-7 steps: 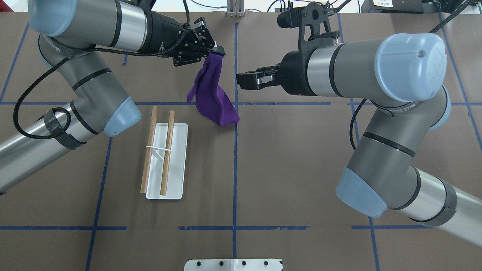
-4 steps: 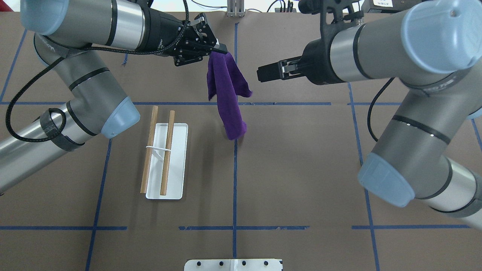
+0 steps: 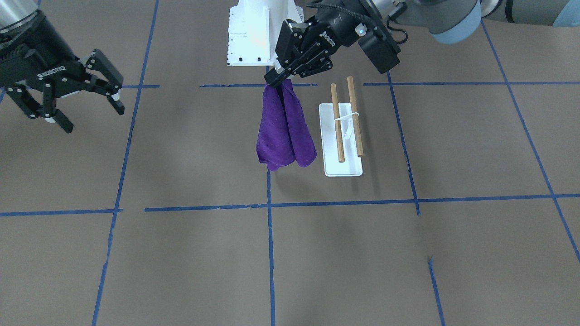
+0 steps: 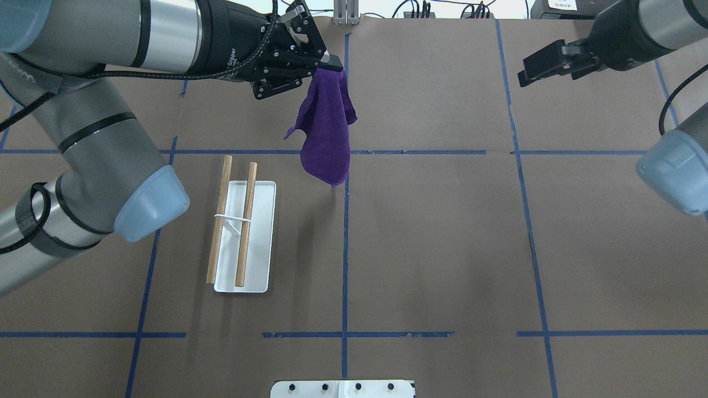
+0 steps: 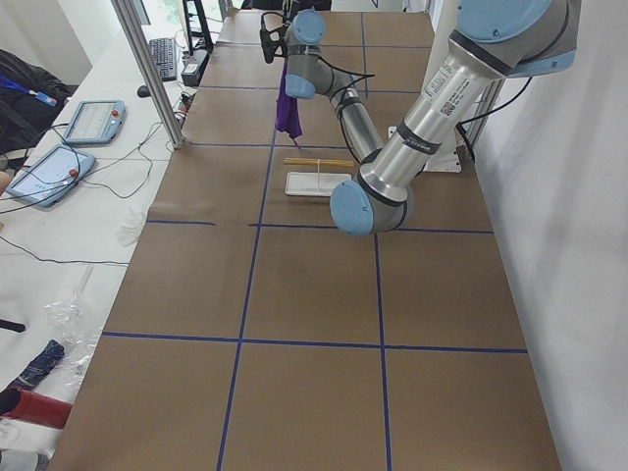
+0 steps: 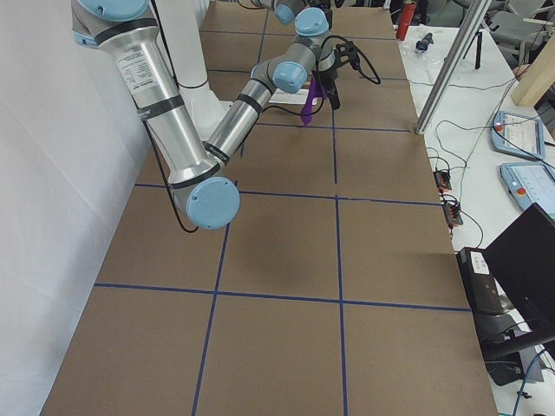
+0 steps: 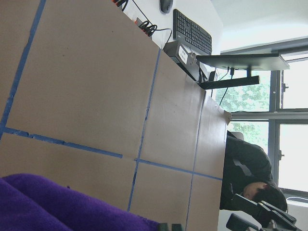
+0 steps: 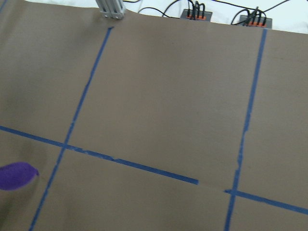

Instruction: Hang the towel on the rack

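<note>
My left gripper (image 4: 326, 62) is shut on the top corner of a purple towel (image 4: 327, 132), which hangs free above the table, just right of the rack in the overhead view. The gripper (image 3: 274, 79) and towel (image 3: 283, 132) also show in the front view. The rack (image 4: 260, 237) has a flat white base and two parallel wooden rods (image 4: 246, 221); it stands bare at the left (image 3: 343, 168). My right gripper (image 3: 87, 111) is open and empty, far off at the table's right back (image 4: 524, 71). A towel fold fills the left wrist view's lower left (image 7: 43, 207).
The brown table is marked with blue tape lines (image 4: 345, 249). The white robot pedestal plate (image 4: 343, 388) sits at the near edge. An aluminium post (image 4: 345, 14) and cables stand at the far edge. My left arm's elbow (image 4: 149, 202) hangs left of the rack.
My right gripper has pulled away to the far right, well clear of the towel. My left gripper stays shut on the towel, which has swung and now hangs straighter.
</note>
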Controlling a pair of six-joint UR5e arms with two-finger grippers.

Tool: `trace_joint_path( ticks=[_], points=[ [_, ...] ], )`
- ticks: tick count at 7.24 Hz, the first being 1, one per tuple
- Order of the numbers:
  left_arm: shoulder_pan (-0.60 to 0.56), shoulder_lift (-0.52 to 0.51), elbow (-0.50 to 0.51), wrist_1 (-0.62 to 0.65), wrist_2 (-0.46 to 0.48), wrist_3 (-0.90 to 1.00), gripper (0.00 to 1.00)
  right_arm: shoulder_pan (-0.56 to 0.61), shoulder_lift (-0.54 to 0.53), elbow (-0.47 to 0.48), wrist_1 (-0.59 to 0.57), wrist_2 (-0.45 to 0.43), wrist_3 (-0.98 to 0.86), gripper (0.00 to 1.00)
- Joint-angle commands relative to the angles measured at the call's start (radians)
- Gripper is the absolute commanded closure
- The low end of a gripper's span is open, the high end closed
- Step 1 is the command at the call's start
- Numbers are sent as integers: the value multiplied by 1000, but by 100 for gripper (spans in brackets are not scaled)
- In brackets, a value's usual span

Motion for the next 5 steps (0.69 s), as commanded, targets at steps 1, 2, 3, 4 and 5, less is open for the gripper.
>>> trace_joint_path(
  ticks=[1, 2, 3, 4, 5],
  points=[
    [138, -1, -166, 259, 242, 18, 100, 81, -56, 14, -171, 8, -184, 0],
    [172, -2, -257, 431, 313, 73, 100, 129, -102, 20, -231, 8, -313, 0],
    [235, -2, -326, 572, 427, 99, 100, 178, -146, 17, -271, 8, -446, 0],
    [328, 1, -337, 683, 568, 104, 100, 213, -174, 8, -302, 8, -548, 0],
    [397, 1, -351, 769, 656, 104, 100, 256, -188, -12, -313, 10, -608, 0]
  ],
)
